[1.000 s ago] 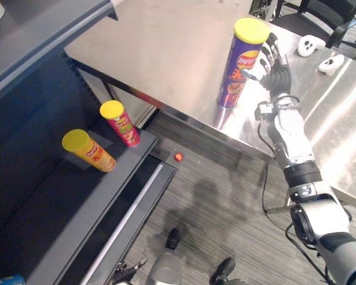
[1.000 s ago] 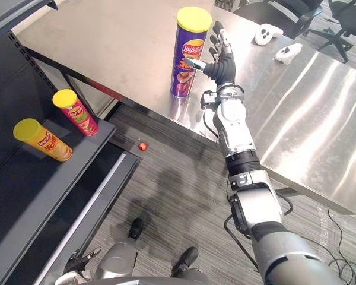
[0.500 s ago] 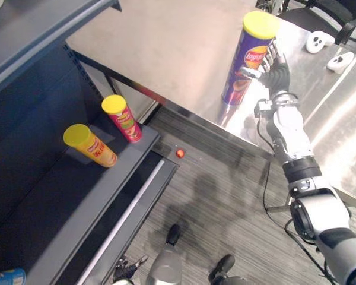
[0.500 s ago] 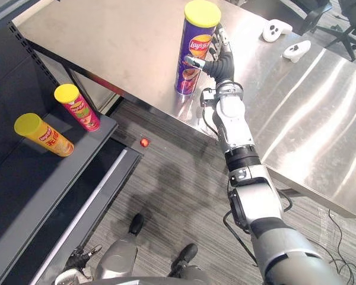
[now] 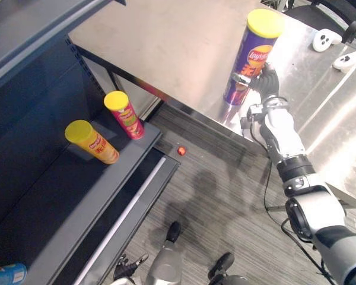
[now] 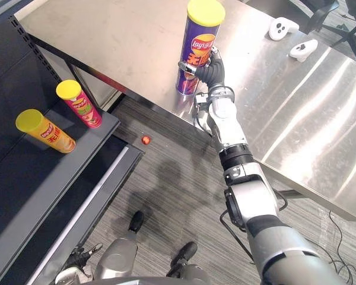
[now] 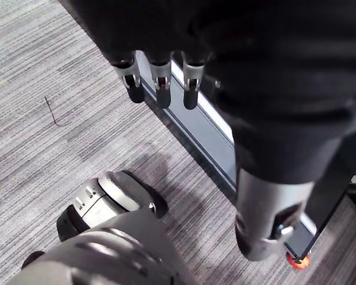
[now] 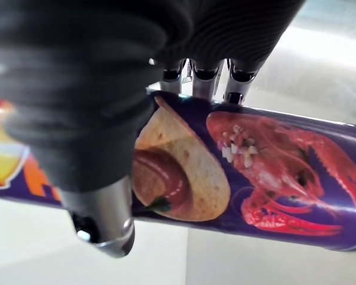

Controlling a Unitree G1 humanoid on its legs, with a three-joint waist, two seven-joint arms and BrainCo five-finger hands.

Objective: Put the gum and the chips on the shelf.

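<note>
A tall purple chips can (image 5: 252, 53) with a yellow lid stands upright near the front edge of the steel table (image 5: 166, 41). My right hand (image 5: 266, 80) is at its lower half. In the right wrist view its fingers curl behind the can (image 8: 273, 172) and the thumb (image 8: 101, 219) lies across the front, so the hand is shut on it. My left hand (image 7: 161, 83) hangs low over the carpet with relaxed, straight fingers and holds nothing.
A dark shelf unit (image 5: 77, 190) stands at the left, with a red chips can (image 5: 124, 114) and an orange one (image 5: 92, 141) on its lower board. A small red thing (image 5: 181, 151) lies on the carpet. Two white controllers (image 5: 323, 40) rest at the table's far right.
My right hand, straight-fingered beside the purple can a second ago, has moved in and curled round it. The can stands where it was.
</note>
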